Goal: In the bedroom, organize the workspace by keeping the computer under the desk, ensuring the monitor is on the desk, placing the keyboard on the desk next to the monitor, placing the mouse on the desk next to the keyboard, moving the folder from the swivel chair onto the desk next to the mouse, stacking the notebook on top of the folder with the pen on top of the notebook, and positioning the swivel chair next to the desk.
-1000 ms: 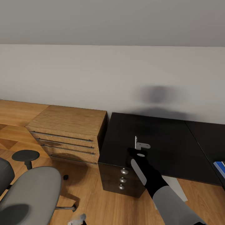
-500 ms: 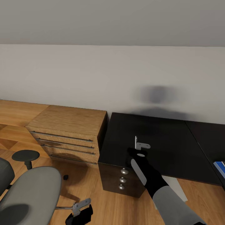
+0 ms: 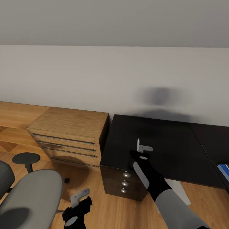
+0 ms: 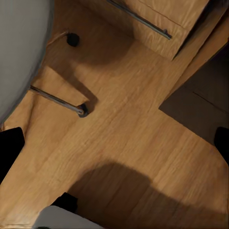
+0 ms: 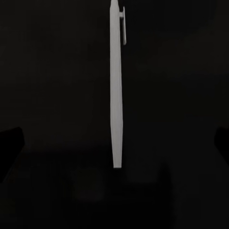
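The right gripper (image 3: 142, 148) hung over the desk (image 3: 165, 149), just inside its front edge above the drawer pedestal (image 3: 122, 183), at the end of an arm stretched forward and up from the lower right of the head view. Its grey fingers (image 3: 146, 148) stood apart with nothing seen between them, so it read as released. In the right wrist view a thin white pen (image 5: 116, 86) lay flat on the black top between the spread finger tips, its long axis running straight away from the camera along the line of the fingers, its clip at the far end.

The left gripper (image 3: 79, 196) was low over the wood floor (image 3: 105, 206), its wrist bent so the fingers pointed down at the floor, just beside the seat of the swivel chair (image 3: 28, 197). It was released, its finger tips spread wide apart. The left wrist view looked down on bare floor, with a chrome chair leg (image 4: 57, 99) and a caster (image 4: 72, 39) nearby.

The desk top around the pen lay bare back to the wall. At the desk's right front edge, a corner of the blue folder (image 3: 224, 171) showed. A light-wood drawer chest (image 3: 71, 135) stood against the desk's left end. Open floor lay between chair, chest and pedestal.
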`<state>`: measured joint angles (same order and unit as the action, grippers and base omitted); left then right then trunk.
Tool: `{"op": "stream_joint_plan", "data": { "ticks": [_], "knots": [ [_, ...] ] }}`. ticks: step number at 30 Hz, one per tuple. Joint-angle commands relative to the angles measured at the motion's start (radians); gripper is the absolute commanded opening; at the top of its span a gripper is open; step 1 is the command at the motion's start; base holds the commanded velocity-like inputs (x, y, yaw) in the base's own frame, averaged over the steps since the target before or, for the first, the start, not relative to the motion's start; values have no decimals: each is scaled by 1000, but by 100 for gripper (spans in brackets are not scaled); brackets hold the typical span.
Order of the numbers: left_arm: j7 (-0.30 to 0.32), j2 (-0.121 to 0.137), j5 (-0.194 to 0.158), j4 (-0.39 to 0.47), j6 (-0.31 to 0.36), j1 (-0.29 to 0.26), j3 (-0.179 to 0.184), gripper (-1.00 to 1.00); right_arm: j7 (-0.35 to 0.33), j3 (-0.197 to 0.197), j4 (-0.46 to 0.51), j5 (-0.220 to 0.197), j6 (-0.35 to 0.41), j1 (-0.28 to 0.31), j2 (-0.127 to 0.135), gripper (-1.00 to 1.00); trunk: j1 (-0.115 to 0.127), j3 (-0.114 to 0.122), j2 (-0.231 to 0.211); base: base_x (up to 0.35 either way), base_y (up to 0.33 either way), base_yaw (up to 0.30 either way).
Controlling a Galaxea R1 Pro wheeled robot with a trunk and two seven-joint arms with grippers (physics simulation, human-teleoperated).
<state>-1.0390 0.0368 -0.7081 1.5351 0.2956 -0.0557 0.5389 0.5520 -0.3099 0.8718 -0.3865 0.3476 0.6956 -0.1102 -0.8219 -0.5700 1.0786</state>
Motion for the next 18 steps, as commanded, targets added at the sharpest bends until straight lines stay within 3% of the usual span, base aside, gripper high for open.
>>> {"op": "stream_joint_plan", "data": {
  "ticks": [1,5,11,18],
  "knots": [
    [0,3,-74,15,57,-1,-65,100,7,-3,0,-8,4,1,0,100,0,-1,1,0,0,0],
    [0,7,-93,11,65,-1,-80,100,7,-3,0,-9,4,0,1,100,0,-1,1,0,0,0],
    [0,30,-93,8,65,-1,-84,100,5,-3,0,-6,4,0,1,100,0,-1,1,0,0,0],
    [-3,35,-93,7,64,-1,-85,100,5,-3,0,-7,4,-1,1,100,0,-1,1,0,0,0]
  ]
}}
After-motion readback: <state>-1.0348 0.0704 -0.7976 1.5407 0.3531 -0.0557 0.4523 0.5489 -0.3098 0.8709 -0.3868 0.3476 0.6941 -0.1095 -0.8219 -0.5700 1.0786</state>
